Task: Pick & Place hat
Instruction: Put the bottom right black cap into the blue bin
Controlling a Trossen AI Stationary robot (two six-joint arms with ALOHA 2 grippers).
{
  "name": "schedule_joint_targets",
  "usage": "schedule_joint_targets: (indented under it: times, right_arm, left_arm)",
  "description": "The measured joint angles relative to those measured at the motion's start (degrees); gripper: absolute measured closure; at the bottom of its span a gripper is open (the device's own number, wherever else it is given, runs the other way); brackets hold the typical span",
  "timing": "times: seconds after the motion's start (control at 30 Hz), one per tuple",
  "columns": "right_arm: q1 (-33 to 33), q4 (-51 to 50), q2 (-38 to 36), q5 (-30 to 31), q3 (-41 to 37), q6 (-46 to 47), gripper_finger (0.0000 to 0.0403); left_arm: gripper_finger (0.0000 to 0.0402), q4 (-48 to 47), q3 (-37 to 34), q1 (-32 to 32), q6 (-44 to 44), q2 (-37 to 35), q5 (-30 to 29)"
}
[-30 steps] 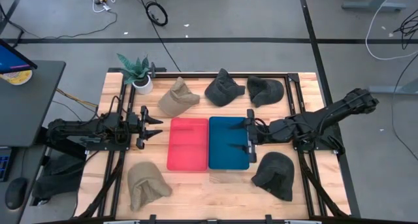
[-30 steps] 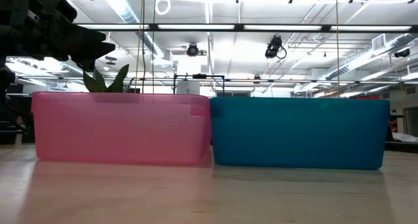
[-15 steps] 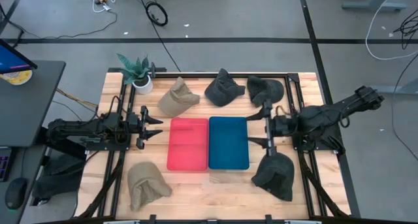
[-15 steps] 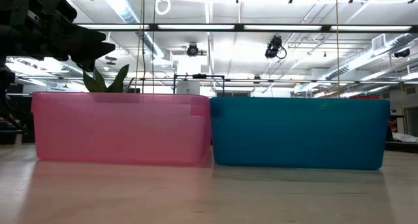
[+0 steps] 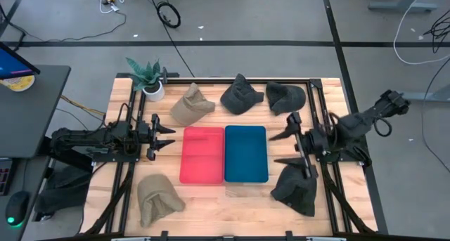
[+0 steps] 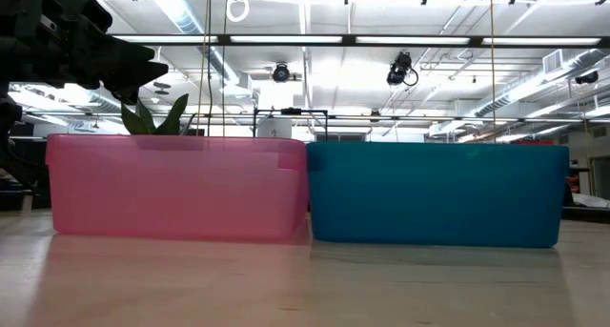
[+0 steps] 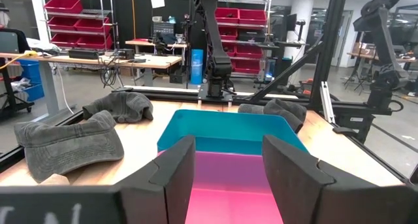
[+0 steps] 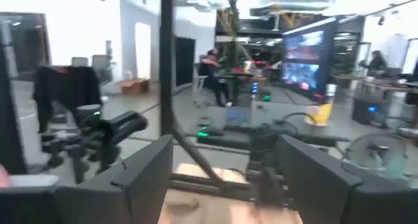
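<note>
Right of the blue plastic bin [image 5: 246, 153], right gripper [image 5: 295, 145] hangs spread, empty; dark grey fabric hat [image 5: 295, 187] lies just near of it, closest arm; left gripper [image 5: 163, 135] spread, waiting left of pink bin [image 5: 202, 154].

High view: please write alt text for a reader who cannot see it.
Seen from above, a wooden table holds a red bin and a blue bin side by side at its middle, with five hats around them. The left gripper hangs open beside the red bin; the right gripper is open beside the blue bin, above a dark hat. A potted plant stands at a far corner.
</note>
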Motion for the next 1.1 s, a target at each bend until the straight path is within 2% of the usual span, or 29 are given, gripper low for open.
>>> schedule_joint_targets:
  times: [0.1, 0.2, 0.27, 0.4, 0.5, 0.6, 0.83, 0.97, 1.1]
  right_arm:
    - [4.0, -8.9, 1.6, 8.8, 4.7, 2.2, 0.0124]
    - [7.5, -19.4, 4.2, 15.7, 10.1, 8.1, 0.0124]
    - [9.7, -27.8, 6.0, 17.9, 14.2, 13.9, 0.0124]
    - [12.3, -43.7, 9.9, 18.4, 22.2, 27.9, 0.0124]
    - [13.4, -56.8, 13.2, 16.6, 26.9, 40.3, 0.0124]
    - [13.4, -69.0, 16.3, 12.0, 30.0, 53.3, 0.0124]
    - [14.4, -87.7, 23.6, 0.3, 30.3, 75.3, 0.0124]
    - [17.1, -92.9, 27.9, -2.3, 30.3, 81.2, 0.0124]
    - [19.7, -92.2, 31.1, -4.4, 29.0, 83.4, 0.0124]
  left_arm:
    - [0.0218, 0.0, 0.0, 0.0, 0.0, 0.0, 0.0]
    - [0.0218, 0.0, 0.0, 0.0, 0.0, 0.0, 0.0]
    - [0.0218, 0.0, 0.0, 0.0, 0.0, 0.0, 0.0]
    - [0.0218, 0.0, 0.0, 0.0, 0.0, 0.0, 0.0]
    - [0.0218, 0.0, 0.0, 0.0, 0.0, 0.0, 0.0]
    - [0.0218, 0.0, 0.0, 0.0, 0.0, 0.0, 0.0]
    - [0.0218, 0.0, 0.0, 0.0, 0.0, 0.0, 0.0]
    - [0.0218, 0.0, 0.0, 0.0, 0.0, 0.0, 0.0]
    - [0.0218, 0.0, 0.0, 0.0, 0.0, 0.0, 0.0]
